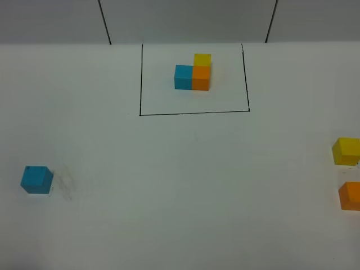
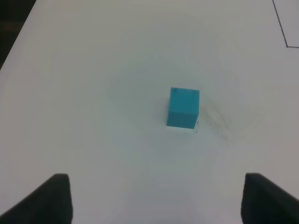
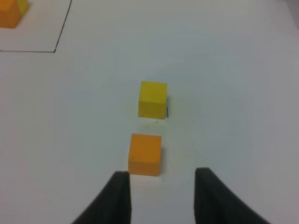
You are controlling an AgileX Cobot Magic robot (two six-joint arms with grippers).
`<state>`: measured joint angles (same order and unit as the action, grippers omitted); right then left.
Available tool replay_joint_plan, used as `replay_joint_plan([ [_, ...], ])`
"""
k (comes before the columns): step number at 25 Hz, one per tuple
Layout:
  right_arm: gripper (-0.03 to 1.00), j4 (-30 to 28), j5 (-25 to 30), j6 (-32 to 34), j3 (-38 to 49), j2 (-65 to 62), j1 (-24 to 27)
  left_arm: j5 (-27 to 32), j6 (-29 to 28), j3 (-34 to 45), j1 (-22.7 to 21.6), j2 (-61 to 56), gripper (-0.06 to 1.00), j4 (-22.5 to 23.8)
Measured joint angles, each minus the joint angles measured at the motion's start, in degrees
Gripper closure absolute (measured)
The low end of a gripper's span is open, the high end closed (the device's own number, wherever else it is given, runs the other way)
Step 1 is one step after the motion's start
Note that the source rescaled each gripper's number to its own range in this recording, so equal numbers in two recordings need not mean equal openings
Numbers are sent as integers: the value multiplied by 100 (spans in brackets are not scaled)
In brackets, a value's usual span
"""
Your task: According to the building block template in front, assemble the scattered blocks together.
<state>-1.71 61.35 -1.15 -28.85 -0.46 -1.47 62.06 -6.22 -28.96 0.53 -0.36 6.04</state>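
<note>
The building block template, a joined blue, orange and yellow cluster, stands inside a black drawn rectangle at the far middle of the table. A loose blue cube sits at the near left. In the left wrist view that blue cube lies ahead of my left gripper, whose fingers are wide open and hold nothing. A yellow cube and an orange cube sit at the right edge. My right gripper hovers just short of the orange cube, fingers a narrow gap apart and empty, with the yellow cube beyond. Neither arm shows in the exterior high view.
The white table runs bare between the left and right cubes. Faint scuff marks lie beside the blue cube. The table's left edge shows in the left wrist view. A corner of the template shows in the right wrist view.
</note>
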Motion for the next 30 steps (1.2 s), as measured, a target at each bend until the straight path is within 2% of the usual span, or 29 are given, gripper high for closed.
replay_joint_plan([
  [25, 97, 0, 0, 0, 0, 0, 0, 0, 0, 0, 0, 8, 28, 0],
  [30, 97, 0, 0, 0, 0, 0, 0, -298, -92, -214, 0, 736, 28, 0],
])
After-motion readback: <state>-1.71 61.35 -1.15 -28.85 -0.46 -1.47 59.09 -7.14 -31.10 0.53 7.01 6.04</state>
